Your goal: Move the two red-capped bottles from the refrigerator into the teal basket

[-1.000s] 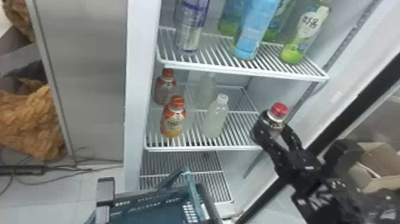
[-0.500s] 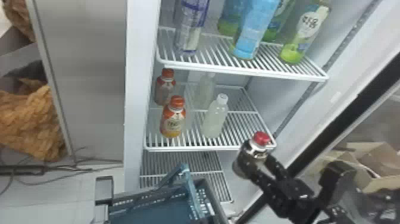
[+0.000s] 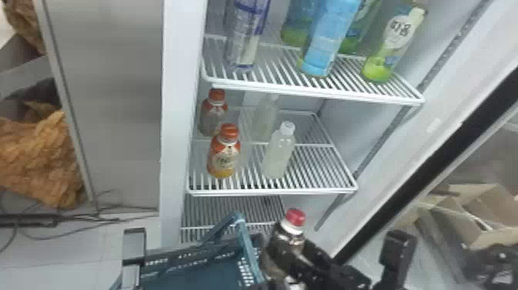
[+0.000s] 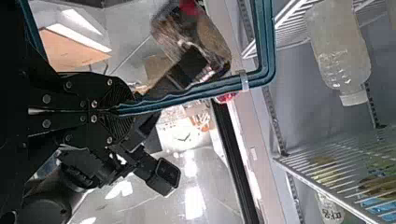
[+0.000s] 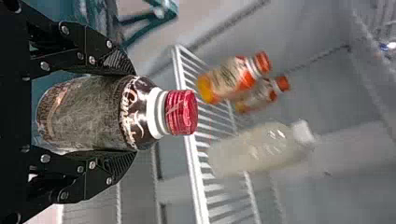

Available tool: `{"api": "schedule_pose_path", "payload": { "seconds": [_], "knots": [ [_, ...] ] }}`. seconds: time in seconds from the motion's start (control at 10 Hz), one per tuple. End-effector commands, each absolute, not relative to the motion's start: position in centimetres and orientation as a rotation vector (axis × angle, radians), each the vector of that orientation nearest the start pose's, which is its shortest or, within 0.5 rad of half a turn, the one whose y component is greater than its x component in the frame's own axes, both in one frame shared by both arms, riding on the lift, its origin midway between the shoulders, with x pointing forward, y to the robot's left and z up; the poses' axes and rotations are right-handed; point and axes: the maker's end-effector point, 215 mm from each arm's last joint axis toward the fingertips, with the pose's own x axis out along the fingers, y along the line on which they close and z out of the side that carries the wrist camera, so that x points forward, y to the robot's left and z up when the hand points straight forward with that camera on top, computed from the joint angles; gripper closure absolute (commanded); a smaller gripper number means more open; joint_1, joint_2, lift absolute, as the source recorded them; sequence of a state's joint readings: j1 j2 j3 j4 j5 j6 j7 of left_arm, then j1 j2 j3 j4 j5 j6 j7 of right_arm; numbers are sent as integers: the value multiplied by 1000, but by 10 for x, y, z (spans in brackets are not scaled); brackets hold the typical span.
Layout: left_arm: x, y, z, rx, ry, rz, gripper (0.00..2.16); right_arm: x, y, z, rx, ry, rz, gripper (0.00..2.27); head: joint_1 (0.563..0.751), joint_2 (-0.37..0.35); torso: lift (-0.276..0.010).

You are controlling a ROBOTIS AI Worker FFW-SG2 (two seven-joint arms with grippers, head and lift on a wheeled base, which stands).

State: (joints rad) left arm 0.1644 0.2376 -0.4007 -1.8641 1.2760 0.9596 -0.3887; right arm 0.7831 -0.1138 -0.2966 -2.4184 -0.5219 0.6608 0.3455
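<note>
One red-capped bottle [image 5: 93,114] inside right claw [image 3: 287,252]

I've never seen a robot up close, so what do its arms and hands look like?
The right arm looks black and blocky. The left hand and right hand match: jointed black fingers studded with round silver screws, with fine ridges near the tips.
</note>
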Motion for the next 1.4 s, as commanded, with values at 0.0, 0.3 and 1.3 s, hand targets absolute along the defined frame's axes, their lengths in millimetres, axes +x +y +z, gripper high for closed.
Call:
{"api": "schedule_pose_path", "payload": {
  "seconds": [0.0, 0.3, 1.3],
  "knots": [
    [264, -117, -347, -1061, 900, -1262, 1128, 319, -203, -402, 415, 546, 379, 624, 695, -350, -228],
    [264, -116, -347, -1060, 901, -1262, 1128, 321, -201, -415, 426, 578, 403, 521, 695, -350, -228],
    [262, -117, -348, -1059, 906, -1266, 1128, 364, -292, -267, 59, -37, 114, 177, 695, -350, -228]
  ]
}}
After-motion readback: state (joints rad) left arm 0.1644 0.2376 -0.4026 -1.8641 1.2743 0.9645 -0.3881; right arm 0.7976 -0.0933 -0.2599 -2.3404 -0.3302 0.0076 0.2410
